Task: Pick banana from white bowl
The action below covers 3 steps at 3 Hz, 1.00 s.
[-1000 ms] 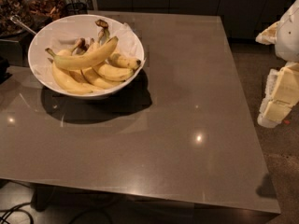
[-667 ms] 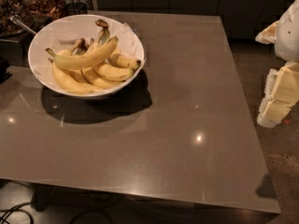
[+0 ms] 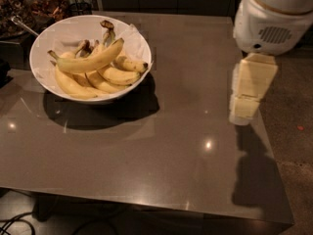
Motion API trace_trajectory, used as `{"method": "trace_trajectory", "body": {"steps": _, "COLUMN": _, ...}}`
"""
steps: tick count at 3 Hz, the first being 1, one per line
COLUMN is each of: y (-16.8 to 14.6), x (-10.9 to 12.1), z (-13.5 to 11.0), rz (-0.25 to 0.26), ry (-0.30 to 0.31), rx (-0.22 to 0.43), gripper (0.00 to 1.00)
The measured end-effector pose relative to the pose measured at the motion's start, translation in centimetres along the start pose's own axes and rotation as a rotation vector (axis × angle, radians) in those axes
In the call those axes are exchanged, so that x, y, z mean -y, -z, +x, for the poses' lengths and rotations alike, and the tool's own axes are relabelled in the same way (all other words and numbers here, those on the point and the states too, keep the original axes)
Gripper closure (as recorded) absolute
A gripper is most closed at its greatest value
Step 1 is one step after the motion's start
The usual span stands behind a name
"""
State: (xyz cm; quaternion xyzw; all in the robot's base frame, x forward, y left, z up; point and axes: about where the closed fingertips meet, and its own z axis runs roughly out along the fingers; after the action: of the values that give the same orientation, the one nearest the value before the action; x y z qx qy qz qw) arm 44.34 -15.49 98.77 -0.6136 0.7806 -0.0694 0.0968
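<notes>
The banana point(image 3: 90, 60) is the long yellow one lying on top of several shorter bananas in the white bowl point(image 3: 73, 27), which stands at the table's back left. Its stem end points left. My gripper point(image 3: 246, 98), cream-coloured, hangs under the white arm housing point(image 3: 274, 18) above the table's right edge. It is far to the right of the bowl, touches nothing and holds nothing.
The shorter bananas point(image 3: 110, 75) with dark stems fill the bowl under the long one. Dark containers point(image 3: 29, 4) and a metal handle point(image 3: 22, 26) stand behind the bowl at the back left. The grey table point(image 3: 161, 155) ends at the front and right; floor point(image 3: 293, 131) lies to the right.
The arm and gripper have moved left, from the picture's right edge to over the table's right edge. The bowl and bananas have not moved.
</notes>
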Motion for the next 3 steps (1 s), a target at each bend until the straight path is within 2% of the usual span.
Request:
{"method": "trace_trajectory", "body": {"steps": 1, "y": -0.2, "x": 1.2, "z": -6.3, "rz": 0.047, "ry": 0.074, "rx": -0.008, "gripper": 0.0}}
{"method": "trace_trajectory", "body": {"steps": 2, "y": 0.0, "x": 1.7, "z": -7.1, "rz": 0.069, "ry": 0.078, "rx": 0.014, "gripper": 0.0}}
{"method": "trace_trajectory", "body": {"steps": 3, "y": 0.2, "x": 2.3, "z": -11.0, "rz": 0.072, "ry": 0.135, "rx": 0.043, "gripper": 0.0}}
